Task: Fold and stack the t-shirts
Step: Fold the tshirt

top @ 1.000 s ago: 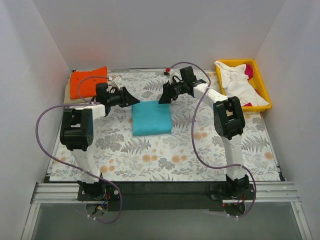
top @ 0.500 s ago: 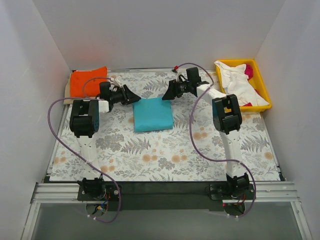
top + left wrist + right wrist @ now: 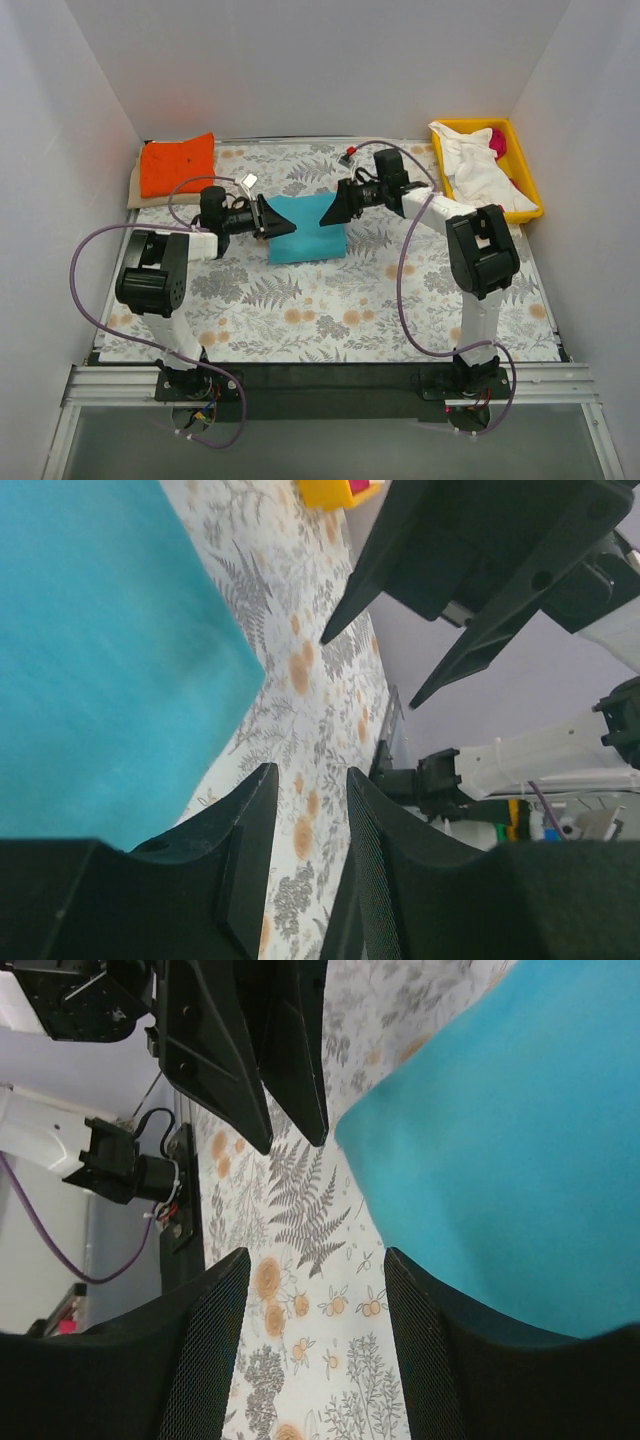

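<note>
A folded teal-blue t-shirt [image 3: 305,230] lies on the floral cloth at mid table; it also fills the upper left of the left wrist view [image 3: 90,660] and the right of the right wrist view [image 3: 520,1160]. My left gripper [image 3: 268,218] hovers at the shirt's left edge, jaws narrowly apart and empty [image 3: 312,810]. My right gripper [image 3: 333,210] sits at the shirt's far right edge, open and empty [image 3: 315,1270]. The two grippers face each other across the shirt. A folded orange t-shirt [image 3: 178,163] lies at the back left.
A yellow tray [image 3: 530,185] at the back right holds a white t-shirt [image 3: 475,165] and a magenta one [image 3: 497,140]. A beige layer [image 3: 140,197] shows under the orange shirt. White walls enclose the table on three sides. Purple cables loop beside both arms.
Both grippers have risen and moved from beyond the teal shirt's far edge to its left and right sides, closer together. The shirt has stayed nearly in place.
</note>
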Controlling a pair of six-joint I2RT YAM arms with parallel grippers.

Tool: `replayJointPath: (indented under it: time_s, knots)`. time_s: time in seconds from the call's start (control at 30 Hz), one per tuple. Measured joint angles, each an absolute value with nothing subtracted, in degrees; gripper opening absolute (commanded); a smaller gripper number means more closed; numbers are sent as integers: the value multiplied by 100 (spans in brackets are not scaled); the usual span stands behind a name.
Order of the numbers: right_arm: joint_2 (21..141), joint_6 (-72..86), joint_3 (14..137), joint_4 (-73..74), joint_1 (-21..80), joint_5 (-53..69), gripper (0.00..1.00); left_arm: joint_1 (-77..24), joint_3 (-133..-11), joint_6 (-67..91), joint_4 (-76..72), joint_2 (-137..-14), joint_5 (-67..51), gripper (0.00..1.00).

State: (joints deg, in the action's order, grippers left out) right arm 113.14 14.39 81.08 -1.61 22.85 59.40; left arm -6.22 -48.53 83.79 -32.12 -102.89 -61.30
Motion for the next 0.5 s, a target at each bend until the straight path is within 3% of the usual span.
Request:
replayJointPath:
  time_s: [0.2,0.5]
  knots:
    - [12005,1638,7651,-502,2495,6040,46,-757,-4578,8943,-3841,-10986,-6169,33]
    - [12529,1658,7190,-845,2327,6250,46,-399,-4167,8833,-3721,-11756,-6300,33]
